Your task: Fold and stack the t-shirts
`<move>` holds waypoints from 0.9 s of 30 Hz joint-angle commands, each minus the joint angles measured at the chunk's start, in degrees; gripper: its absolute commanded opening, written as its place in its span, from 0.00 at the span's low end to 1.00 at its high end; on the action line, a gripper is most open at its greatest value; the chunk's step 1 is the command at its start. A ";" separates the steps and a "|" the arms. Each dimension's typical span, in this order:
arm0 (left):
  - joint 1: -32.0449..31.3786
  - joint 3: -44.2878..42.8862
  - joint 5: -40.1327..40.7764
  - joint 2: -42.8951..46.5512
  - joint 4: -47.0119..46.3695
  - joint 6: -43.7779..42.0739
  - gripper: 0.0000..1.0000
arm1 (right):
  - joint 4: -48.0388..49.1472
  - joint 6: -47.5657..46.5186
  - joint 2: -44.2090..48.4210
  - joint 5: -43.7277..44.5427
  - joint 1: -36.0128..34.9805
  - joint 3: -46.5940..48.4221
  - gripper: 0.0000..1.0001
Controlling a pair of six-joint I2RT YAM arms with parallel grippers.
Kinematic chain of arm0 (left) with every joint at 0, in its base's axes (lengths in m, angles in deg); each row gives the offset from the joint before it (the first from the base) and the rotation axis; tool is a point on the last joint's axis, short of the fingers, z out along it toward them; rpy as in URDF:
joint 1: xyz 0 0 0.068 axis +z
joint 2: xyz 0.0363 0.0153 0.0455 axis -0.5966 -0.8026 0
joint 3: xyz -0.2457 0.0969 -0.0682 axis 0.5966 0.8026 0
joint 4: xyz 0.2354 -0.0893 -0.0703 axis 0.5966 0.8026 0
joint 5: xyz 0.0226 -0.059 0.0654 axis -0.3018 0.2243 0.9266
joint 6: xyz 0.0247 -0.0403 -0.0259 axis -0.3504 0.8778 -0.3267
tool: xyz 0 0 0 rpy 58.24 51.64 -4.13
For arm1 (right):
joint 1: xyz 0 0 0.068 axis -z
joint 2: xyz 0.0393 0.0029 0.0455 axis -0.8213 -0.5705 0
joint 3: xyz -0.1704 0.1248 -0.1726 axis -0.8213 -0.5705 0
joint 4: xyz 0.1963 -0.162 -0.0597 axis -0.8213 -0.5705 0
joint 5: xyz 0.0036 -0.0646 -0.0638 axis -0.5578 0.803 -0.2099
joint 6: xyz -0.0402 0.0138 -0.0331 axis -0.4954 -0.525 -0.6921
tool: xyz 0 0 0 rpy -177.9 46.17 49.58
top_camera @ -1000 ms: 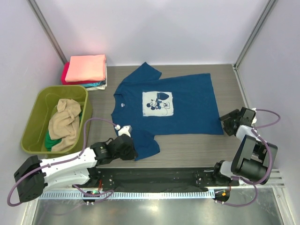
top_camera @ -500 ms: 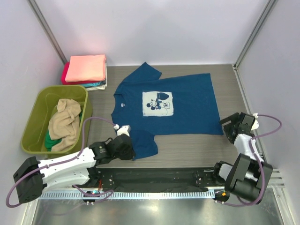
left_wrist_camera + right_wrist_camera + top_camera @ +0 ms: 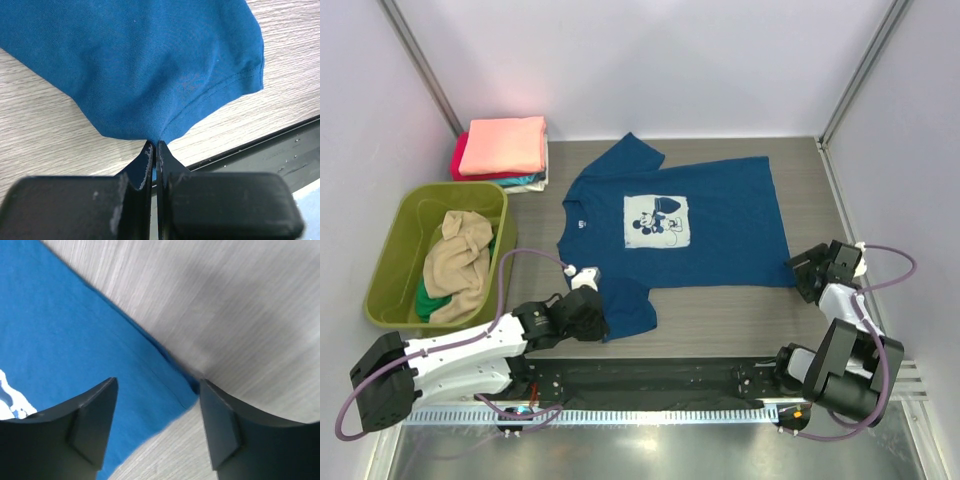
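A navy blue t-shirt (image 3: 720, 225) with a white printed patch (image 3: 656, 218) lies spread flat on the table. My left gripper (image 3: 584, 312) is shut on the near sleeve; the left wrist view shows blue cloth (image 3: 140, 65) pinched between the closed fingertips (image 3: 154, 144). My right gripper (image 3: 808, 268) is open at the shirt's hem corner. In the right wrist view that corner (image 3: 75, 340) lies between the spread fingers (image 3: 157, 382), which touch nothing. Folded t-shirts (image 3: 503, 148), salmon-pink on top, are stacked at the back left.
An olive-green tub (image 3: 390, 285) at the left holds a tan shirt (image 3: 458, 262) over a green one (image 3: 428, 300). A black rail (image 3: 670, 378) runs along the near table edge. Walls close the back and both sides.
The right arm has shifted, and its gripper has settled a little nearer the shirt's hem corner. The left gripper keeps its hold on the sleeve, nearly still.
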 commanded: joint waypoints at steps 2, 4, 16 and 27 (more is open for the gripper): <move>0.43 -1.48 1.16 0.47 -1.74 -0.88 0.00 | 1.71 1.52 -5.14 -3.73 -1.72 -3.53 0.68; 0.52 -1.22 1.34 1.17 -1.56 -0.80 0.00 | 2.68 1.70 -5.32 -3.91 -2.34 -3.79 0.58; 1.31 -2.71 1.87 3.02 1.86 -1.41 0.00 | -1.79 -0.50 1.44 -4.61 -2.51 -3.88 0.01; 1.57 -10.25 6.43 10.22 11.00 -5.44 0.00 | -7.07 0.38 9.44 -6.54 -2.51 -0.81 0.01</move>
